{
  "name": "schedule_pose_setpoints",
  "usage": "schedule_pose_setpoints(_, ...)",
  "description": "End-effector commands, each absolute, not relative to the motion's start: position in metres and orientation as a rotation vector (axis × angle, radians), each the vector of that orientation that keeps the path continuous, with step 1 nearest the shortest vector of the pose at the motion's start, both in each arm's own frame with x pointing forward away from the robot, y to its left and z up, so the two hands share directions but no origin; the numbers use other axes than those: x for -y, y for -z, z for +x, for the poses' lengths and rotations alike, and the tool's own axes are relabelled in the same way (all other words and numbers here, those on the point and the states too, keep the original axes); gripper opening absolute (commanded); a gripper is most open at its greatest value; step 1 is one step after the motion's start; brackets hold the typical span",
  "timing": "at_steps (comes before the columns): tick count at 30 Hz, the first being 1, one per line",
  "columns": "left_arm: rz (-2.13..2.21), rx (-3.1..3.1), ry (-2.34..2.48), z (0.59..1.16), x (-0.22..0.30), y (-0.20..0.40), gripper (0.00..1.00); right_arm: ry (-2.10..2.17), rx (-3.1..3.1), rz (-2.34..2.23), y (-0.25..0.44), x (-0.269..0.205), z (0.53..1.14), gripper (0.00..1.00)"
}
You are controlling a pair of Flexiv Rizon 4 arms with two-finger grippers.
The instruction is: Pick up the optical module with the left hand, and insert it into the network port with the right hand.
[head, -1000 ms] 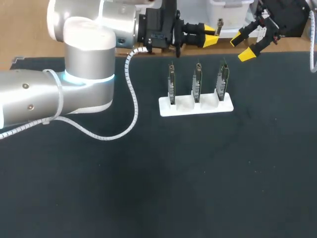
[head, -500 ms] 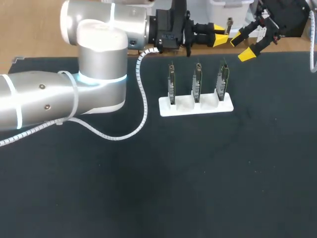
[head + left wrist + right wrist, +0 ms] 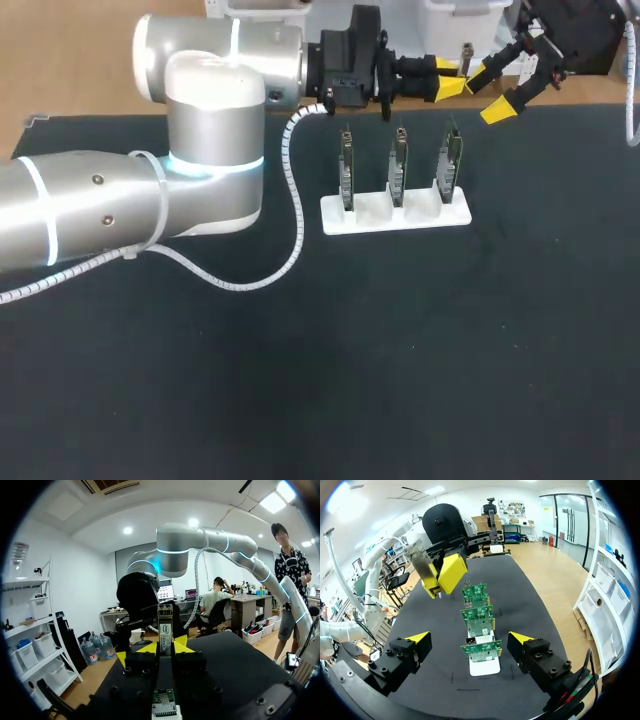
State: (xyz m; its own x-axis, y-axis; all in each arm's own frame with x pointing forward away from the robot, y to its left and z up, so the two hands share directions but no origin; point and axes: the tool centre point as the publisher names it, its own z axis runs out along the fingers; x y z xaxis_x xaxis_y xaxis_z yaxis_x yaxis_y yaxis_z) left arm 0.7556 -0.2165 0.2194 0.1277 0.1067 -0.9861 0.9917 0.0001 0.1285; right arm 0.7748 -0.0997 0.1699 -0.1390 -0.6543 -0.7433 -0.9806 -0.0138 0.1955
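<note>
The left gripper point(image 3: 163, 650) is closed on the module point(image 3: 165, 625), its two yellow-tipped fingers pressing the narrow metal body from either side, so that the module stands upright between them with its labelled end sticking out past the tips. Seen from above, this gripper sits at the far edge of the black table point(image 3: 400, 350), behind the rack and a little toward the right-hand side. The left arm point(image 3: 210, 120) reaches in from the left and bends across the back of the table to get there. The right gripper point(image 3: 470, 639) hangs close beside it at the far right corner, fingers spread wide with nothing in them, pointing back down the table. Ahead of the right gripper's fingers, three green circuit boards point(image 3: 479, 621) stand upright in a row, each in its own slot of a white rack point(image 3: 485, 667) that rests on the table. The module is held well clear of the boards.
</note>
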Motion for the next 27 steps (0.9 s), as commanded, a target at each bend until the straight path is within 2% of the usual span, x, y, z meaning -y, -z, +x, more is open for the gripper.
schedule_pose_setpoints(1, 1.322, -1.189, 1.054, 0.755, 0.219, -0.212, 0.00, -0.981, -1.829, -1.692, -0.170, 0.100, 0.772, 1.00)
schedule_pose_setpoints(27, 1.311, -1.222, 1.119, 0.767, 0.223, -0.191, 0.00, -0.981, -1.829, -1.692, -0.170, 0.100, 0.772, 1.00)
